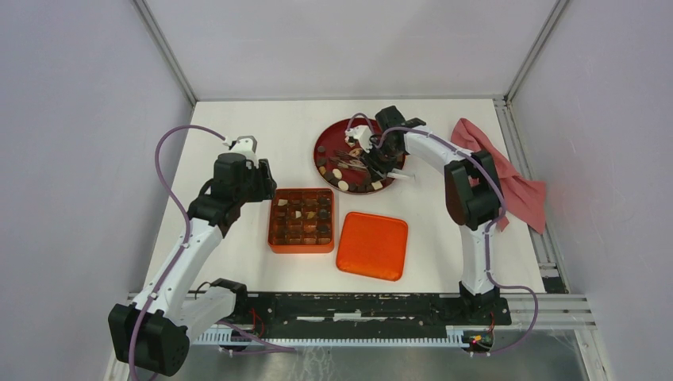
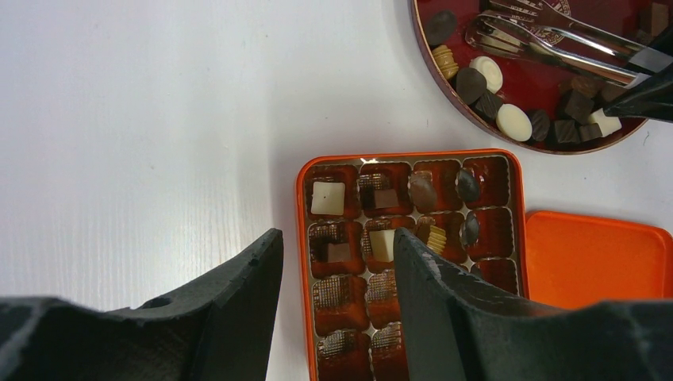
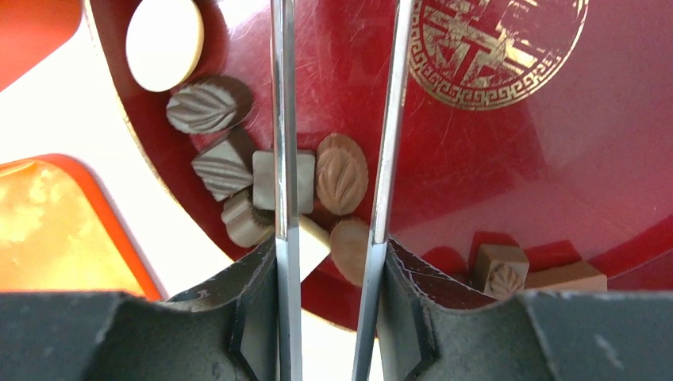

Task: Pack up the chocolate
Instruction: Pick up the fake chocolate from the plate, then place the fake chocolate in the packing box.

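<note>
Chocolate pieces (image 1: 337,173), dark and cream-white, lie along the near-left part of the red plate (image 1: 317,151). My right gripper (image 1: 373,152) hangs over that plate, shut on metal tongs (image 3: 282,119) whose two arms stand apart above a leaf-shaped chocolate (image 3: 342,173). The tong tips (image 2: 484,28) rest low over the plate (image 2: 555,149). The orange box (image 1: 274,248) of square cells holds several pieces (image 2: 328,198) in its far rows. My left gripper (image 2: 337,235) is open and empty above the box's left edge (image 2: 301,238).
The orange lid (image 1: 372,245) lies flat just right of the box. A red cloth (image 1: 516,186) is crumpled at the table's right edge behind the right arm. Grey walls close in the table on three sides.
</note>
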Robot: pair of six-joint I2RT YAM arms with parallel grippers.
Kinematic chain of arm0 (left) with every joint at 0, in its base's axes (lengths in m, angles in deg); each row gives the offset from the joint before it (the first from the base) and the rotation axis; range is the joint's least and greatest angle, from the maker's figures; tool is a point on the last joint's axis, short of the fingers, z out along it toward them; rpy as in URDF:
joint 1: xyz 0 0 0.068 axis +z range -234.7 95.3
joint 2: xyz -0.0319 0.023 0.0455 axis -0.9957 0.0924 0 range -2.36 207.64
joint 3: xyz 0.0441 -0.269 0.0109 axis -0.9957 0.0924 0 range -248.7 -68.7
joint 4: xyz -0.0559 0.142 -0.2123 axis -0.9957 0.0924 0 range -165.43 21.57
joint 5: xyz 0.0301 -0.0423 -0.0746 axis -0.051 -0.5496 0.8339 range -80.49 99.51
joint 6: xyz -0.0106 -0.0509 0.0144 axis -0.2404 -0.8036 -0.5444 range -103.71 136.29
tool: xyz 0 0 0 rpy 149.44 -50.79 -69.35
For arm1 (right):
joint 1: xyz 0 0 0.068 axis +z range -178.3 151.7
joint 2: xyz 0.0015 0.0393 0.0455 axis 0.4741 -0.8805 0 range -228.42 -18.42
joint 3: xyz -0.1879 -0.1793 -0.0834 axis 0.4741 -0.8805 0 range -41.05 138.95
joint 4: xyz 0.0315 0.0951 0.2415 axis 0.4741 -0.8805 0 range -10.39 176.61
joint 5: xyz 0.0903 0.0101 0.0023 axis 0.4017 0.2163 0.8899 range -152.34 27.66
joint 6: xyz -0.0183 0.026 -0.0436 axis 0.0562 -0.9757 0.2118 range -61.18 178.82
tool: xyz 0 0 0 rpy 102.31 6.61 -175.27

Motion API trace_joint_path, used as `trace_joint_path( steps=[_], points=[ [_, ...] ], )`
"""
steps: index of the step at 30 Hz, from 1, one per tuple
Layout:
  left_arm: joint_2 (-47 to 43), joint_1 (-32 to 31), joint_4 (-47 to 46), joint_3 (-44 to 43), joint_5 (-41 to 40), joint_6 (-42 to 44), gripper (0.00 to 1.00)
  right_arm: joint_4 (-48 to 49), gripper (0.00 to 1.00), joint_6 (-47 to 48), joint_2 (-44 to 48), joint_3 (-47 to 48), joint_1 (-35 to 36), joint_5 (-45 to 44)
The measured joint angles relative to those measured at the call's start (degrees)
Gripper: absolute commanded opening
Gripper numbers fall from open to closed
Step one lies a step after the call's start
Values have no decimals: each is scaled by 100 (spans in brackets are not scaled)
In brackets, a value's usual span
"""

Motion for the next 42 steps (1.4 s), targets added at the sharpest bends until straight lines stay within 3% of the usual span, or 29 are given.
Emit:
trace_joint_path(
  steps=[16,29,38,42],
  points=[
    [-94,0,2,24,-4,0,60,315,0,0,758,-651,-264,144],
    [-109,0,0,26,-11,0,60,476,0,120,1563,-1377,-343,911],
    [-376,0,-2,28,-162,0,61,531,0,734,2924,-2776,146,1602],
    [-595,0,-9,61,-271,0,78,586,0,977,3309,-3257,612,1628]
  ],
)
